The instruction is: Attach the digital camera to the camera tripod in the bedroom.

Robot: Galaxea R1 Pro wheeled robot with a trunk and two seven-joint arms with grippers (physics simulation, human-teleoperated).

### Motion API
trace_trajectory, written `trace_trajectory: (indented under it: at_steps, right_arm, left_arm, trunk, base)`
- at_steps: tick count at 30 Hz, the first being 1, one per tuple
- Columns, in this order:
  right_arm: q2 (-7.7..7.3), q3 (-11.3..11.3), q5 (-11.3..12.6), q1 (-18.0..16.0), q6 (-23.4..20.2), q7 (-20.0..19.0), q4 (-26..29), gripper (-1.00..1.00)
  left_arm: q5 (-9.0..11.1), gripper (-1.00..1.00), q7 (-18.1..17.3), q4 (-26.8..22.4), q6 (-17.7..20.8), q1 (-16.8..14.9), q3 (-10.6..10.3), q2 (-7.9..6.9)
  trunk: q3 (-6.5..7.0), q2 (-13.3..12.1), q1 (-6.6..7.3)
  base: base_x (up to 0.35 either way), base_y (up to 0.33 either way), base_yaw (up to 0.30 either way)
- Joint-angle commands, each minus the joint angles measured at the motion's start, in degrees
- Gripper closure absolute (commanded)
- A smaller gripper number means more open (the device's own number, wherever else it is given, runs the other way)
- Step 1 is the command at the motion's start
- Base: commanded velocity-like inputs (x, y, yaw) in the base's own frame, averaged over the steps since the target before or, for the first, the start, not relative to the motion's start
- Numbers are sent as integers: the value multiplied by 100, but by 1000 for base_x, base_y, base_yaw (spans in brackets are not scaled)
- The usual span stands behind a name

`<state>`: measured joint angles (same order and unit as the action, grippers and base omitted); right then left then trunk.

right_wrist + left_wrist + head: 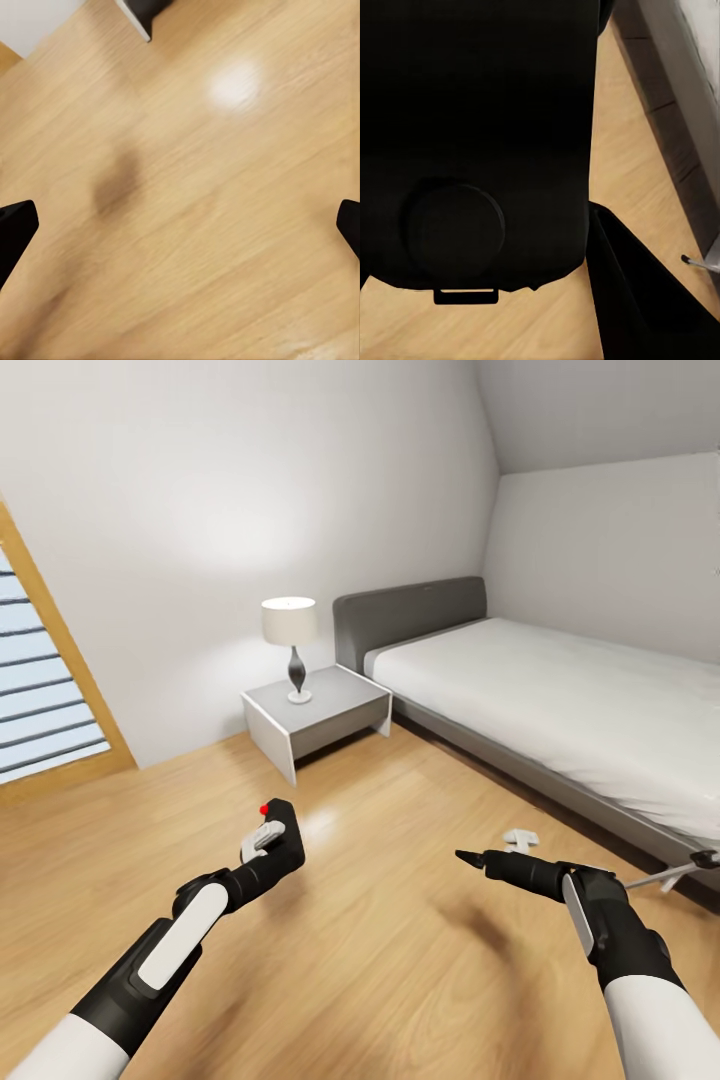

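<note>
While left gripper (268, 850) clenches digital camera (282, 838) above light wood plank floor (400, 960) — red button up — right gripper (466, 857) hangs released, fingertips (16, 225) spread wide over bare planks. Camera tripod leg (668, 876) lies on floor beside grey bed (560, 700). Nightstand (315, 720) with lamp (290, 645) stands beyond, against wall.

Left gripper (272, 838) fingers clamped; right gripper (180, 225) fingers spread; both arms forward.
</note>
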<state>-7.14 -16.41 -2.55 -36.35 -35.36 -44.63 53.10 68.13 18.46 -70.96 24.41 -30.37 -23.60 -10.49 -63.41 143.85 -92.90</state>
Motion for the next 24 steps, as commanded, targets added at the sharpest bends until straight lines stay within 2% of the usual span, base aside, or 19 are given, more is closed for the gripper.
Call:
trace_trajectory:
  at_steps: [1,12,17,24]
  right_arm:
    - [3,-15,-30,-4,-35,-35,4,-100]
    - [7,-12,-33,-4,-26,-29,0,-100]
    - [14,-11,-65,-4,-30,198,-18,-100]
    - [46,-19,-176,-4,-50,773,-34,-100]
  left_arm:
    - [43,100,56,-9,3,-4,-13,-5]
    - [46,100,53,-14,-6,-4,-13,-5]
    - [61,100,60,-14,-12,-4,-7,-5]
    - [98,100,61,-7,-15,-4,3,-5]
  trunk:
    - [17,1,3]
    - [261,-14,32]
    - [372,-21,45]
    - [527,-30,63]
  base:
    - [0,0,0]
    - [0,0,0]
    - [0,0,0]
    - [0,0,0]
